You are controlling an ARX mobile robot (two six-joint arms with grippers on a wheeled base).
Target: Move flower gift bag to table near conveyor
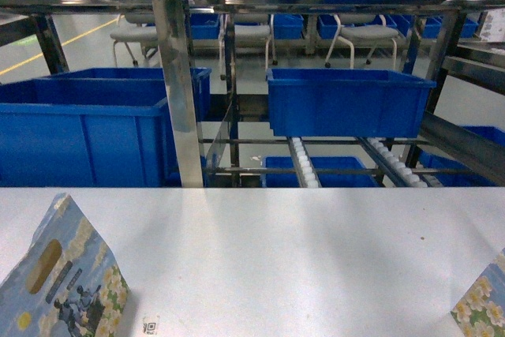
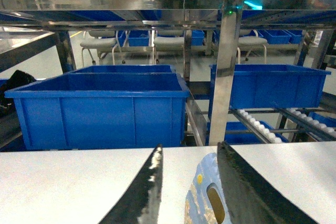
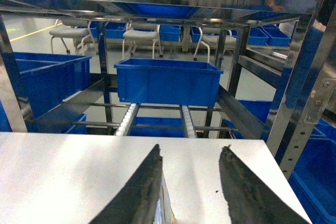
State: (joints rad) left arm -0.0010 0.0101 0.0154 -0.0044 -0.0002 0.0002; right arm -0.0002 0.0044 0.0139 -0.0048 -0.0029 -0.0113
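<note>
The flower gift bag (image 1: 63, 282) leans at the bottom left of the white table (image 1: 276, 250), showing its handle hole and dark figure picture. In the left wrist view its blue top with the handle hole (image 2: 202, 198) rises between the fingers of my left gripper (image 2: 189, 148), close to the right finger; the jaws stand wide apart. My right gripper (image 3: 191, 148) is open too, with a thin bag edge (image 3: 167, 208) beside its left finger. A flower-printed bag corner (image 1: 481, 305) shows at the bottom right. Neither gripper appears in the head view.
Beyond the table's far edge stands steel racking with a post (image 1: 177, 76). The conveyor roller tracks (image 1: 304, 165) slope under a blue bin (image 1: 347, 100). A large blue bin (image 1: 87, 128) sits at left. A code sticker (image 1: 150, 325) lies on the table.
</note>
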